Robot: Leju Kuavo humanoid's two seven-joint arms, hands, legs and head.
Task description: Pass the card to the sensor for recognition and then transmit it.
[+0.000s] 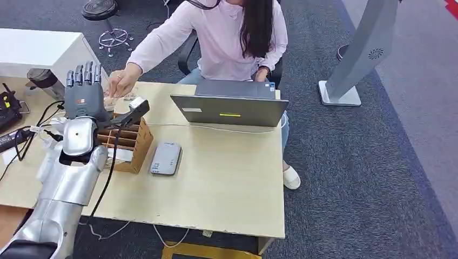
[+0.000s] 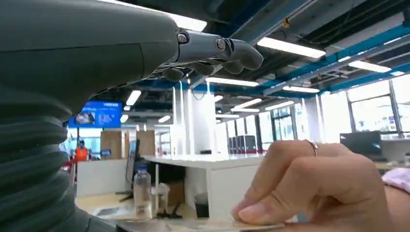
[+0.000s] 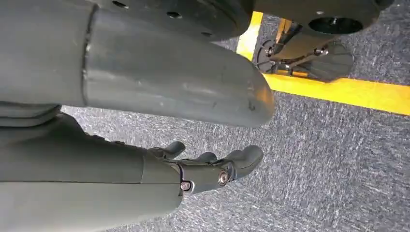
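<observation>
My left hand (image 1: 85,96) is raised over the table's far left side, fingers stretched up and thumb out to the side, with nothing gripped. A person's hand (image 1: 123,80) reaches in beside it and pinches the card (image 2: 208,225), a thin flat card lying under that person's fingertips (image 2: 263,210), below my fingers (image 2: 220,50). The sensor (image 1: 165,158), a flat grey box, lies on the table right of a wooden organiser (image 1: 131,143). My right hand (image 3: 212,169) hangs above grey carpet, fingers loosely bent and holding nothing.
A person in a pink top (image 1: 227,32) sits behind the beige table (image 1: 227,183) at an open grey laptop (image 1: 231,109). Cables and black devices (image 1: 13,127) lie at the table's left end beside a bottle (image 1: 44,81). A grey stand (image 1: 357,56) is on the carpet, right.
</observation>
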